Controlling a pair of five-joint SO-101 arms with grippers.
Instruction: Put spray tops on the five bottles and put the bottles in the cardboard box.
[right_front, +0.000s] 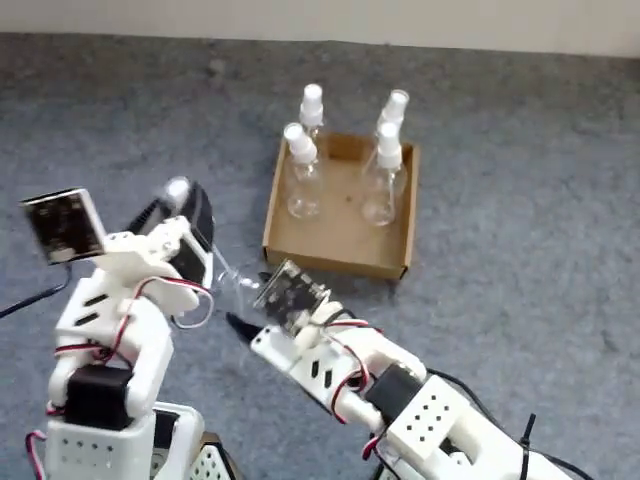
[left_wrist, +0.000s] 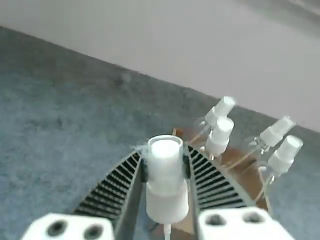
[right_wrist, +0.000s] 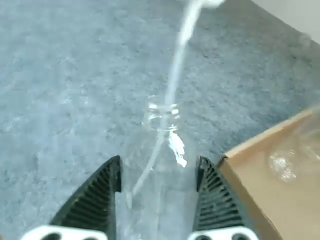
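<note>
Aloft, spray top (left_wrist: 165, 175) (tube (right_wrist: 176, 65) inside bottle (right_wrist: 161, 119))

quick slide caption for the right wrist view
Right gripper holds the clear bottle, the spray top's dip tube threaded through its neck, cardboard box alongside.

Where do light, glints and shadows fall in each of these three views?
High view: soft, even light, no hard shadows on the carpet; small glints on the four bottles in the cardboard box. Left wrist view: the spray top in the left gripper is lit brightest on its top face. Right wrist view: a white glint on the bottle in the right gripper.
</note>
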